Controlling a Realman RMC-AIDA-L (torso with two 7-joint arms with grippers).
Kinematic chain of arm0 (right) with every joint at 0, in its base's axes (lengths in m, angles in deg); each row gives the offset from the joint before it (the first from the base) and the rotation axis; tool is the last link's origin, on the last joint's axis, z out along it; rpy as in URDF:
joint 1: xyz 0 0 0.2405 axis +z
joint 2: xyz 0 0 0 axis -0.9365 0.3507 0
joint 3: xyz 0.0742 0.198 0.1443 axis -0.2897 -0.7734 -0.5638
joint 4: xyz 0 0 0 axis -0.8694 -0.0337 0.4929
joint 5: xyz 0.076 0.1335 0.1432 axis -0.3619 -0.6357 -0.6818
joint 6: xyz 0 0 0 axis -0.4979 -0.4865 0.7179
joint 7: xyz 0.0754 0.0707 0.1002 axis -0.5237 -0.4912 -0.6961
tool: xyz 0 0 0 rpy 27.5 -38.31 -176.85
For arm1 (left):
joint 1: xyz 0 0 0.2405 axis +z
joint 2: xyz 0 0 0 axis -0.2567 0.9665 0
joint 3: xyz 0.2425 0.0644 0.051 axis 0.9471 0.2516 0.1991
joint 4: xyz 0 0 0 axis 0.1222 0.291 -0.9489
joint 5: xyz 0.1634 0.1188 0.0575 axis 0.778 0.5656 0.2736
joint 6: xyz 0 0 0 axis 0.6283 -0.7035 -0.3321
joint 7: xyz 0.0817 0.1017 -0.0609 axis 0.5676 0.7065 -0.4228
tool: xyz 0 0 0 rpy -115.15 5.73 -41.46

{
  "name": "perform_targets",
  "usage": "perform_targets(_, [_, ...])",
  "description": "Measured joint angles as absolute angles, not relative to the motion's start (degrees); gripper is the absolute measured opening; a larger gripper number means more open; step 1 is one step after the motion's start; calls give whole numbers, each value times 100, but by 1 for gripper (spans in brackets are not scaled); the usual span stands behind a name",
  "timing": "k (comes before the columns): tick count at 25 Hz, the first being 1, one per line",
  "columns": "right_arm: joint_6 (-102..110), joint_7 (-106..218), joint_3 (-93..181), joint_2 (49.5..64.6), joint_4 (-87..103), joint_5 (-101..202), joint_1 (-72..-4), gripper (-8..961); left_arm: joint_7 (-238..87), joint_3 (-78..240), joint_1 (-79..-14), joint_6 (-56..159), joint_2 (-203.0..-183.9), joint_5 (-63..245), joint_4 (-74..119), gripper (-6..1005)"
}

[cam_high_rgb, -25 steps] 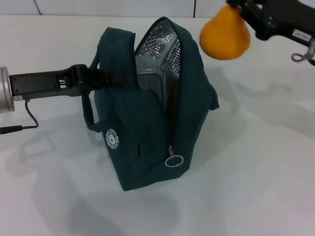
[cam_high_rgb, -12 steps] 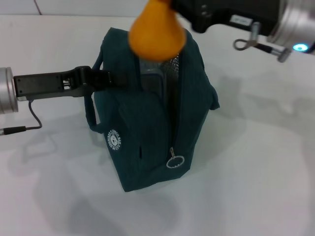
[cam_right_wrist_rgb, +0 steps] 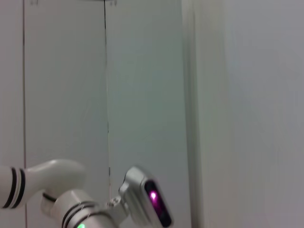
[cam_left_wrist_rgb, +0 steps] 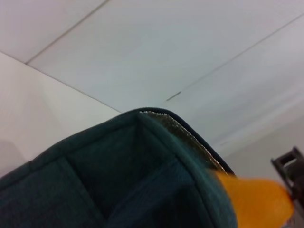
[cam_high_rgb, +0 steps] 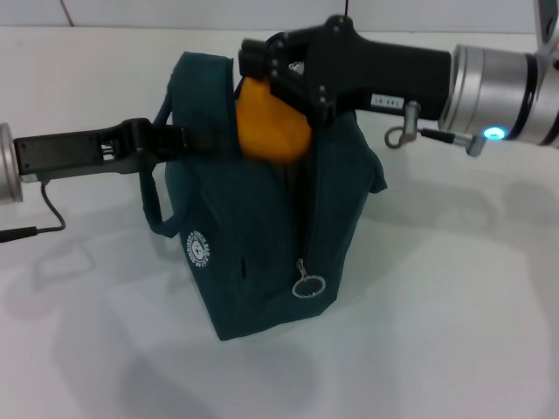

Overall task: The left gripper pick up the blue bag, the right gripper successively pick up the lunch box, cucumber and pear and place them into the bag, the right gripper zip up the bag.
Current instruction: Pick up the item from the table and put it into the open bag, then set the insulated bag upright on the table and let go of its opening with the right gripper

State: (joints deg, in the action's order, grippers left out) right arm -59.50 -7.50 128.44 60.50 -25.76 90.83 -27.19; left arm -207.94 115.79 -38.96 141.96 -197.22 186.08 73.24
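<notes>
So the blue bag [cam_high_rgb: 262, 236] is stood upright on the white table [cam_high_rgb: 454, 288], roughly mid-scene, with its top unzipped and the zipper's ring pull [cam_high_rgb: 307, 284] hanging low on the near end, next to the small white round logo [cam_high_rgb: 200, 249] on the left side panel. The left gripper [cam_high_rgb: 179, 140] is brought in from the left, and its fingers are closed on the bag's left side up near the top edge, right by one of the loop handles [cam_high_rgb: 157, 196], so the bag is pinched and held open there. The right gripper [cam_high_rgb: 271, 65] is reached across from the right, above the bag's open mouth, and the pear [cam_high_rgb: 271, 122] is clamped in its jaws at the narrow top end. The pear is hung fat end down and is already dipped partly into the opening, with its lower part hidden behind the bag's fabric. On the right arm, the white label strip [cam_high_rgb: 389, 102] and a blue light [cam_high_rgb: 494, 133] on the silver wrist are seen clearly. From the left wrist view, the bag's top corner [cam_left_wrist_rgb: 142, 156] is seen very close, a strip of silvery lining [cam_left_wrist_rgb: 185, 142] is shown along the edge, and the orange pear [cam_left_wrist_rgb: 256, 202] is poking in beside it. Nothing of the bag's inside can be made out past the pear, so the lunch box and cucumber can't be placed. Only wall panels and a bit of robot arm [cam_right_wrist_rgb: 95, 204] are shown in the right wrist view.
</notes>
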Motion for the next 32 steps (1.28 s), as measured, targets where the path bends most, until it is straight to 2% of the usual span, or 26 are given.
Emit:
perform_targets(18, [-6039,-597,12665,6000,-2543,8820,-3308,206,-20685,11481,-3822,14193,-19710,18598,7285,34])
perform_targets(21, [-6060,-591,12339,5996,-2520,8838,-3488,450,-20684,11481,-3823,14193,-19711,18601,7282,34])
perform_targets(26, [-5842,-461,11750,5927,-2305,8960,-3762,478,-20684,11481,-3826,14193,-19718,18608,7274,35])
perform_targets(30, [-5517,-491,11516,5799,-1993,9521,-3707,501,-20694,11481,-3841,14193,-19738,18617,7274,35])
perform_targets(32, [-5296,-503,11505,5803,-1934,9732,-3671,512,-20704,11481,-3857,14193,-19750,18619,7274,35])
